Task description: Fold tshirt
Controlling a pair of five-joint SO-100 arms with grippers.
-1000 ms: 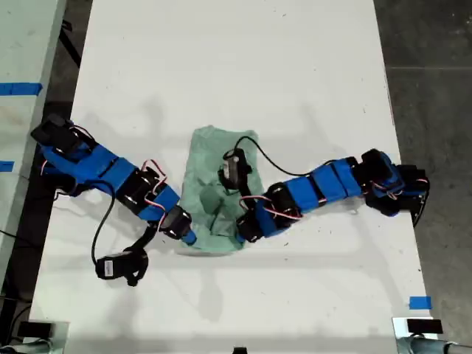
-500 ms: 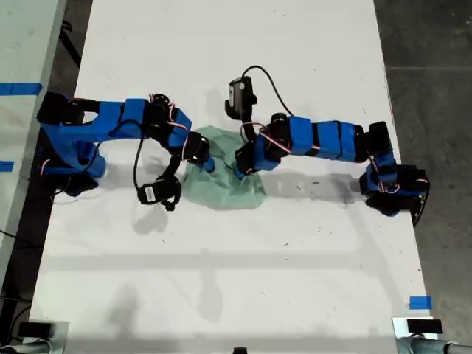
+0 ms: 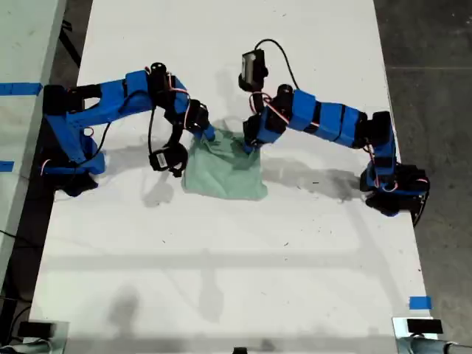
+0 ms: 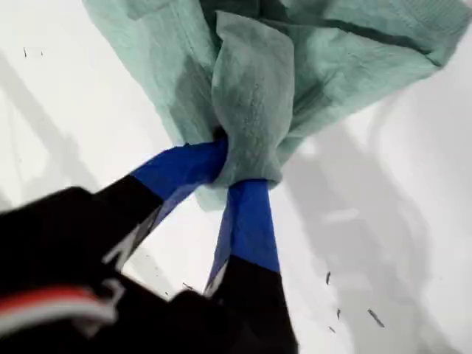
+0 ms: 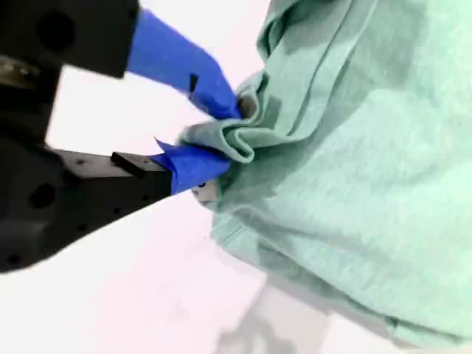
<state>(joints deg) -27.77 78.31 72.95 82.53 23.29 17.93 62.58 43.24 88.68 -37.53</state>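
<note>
- First wrist view, closest in: my first pincer (image 4: 232, 166) is clamped on a bunched fold of the plain pale mint-green soft cloth t-shirt (image 4: 251, 88). The bunch is thick and rounded, so it could squeeze out of the blue tips if you pull hard.
- Second wrist view: my second pincer (image 5: 225, 135) is closed on a rolled edge of the t-shirt (image 5: 354, 169). The bite looks shallow and near the tips, so I judge this the likelier hold to slip, which would drop one corner.
- You cannot tell from either wrist view how many layers each pincer has, so a lift might take only the top layer and undo the fold.
- Exterior view: the t-shirt (image 3: 225, 169) lies as a compact block on the white bench (image 3: 221, 280), near its middle. Its far edge is held at both corners by the two blue arms (image 3: 118, 103).
- If the arms spread or travel unevenly, the cloth between them could stretch, skew or drag the whole block across the bench.
- Arm links and cables hide the far corners from above. Sleeves and collar are buried in the folds, and I cannot match either arm to a wrist view.
</note>
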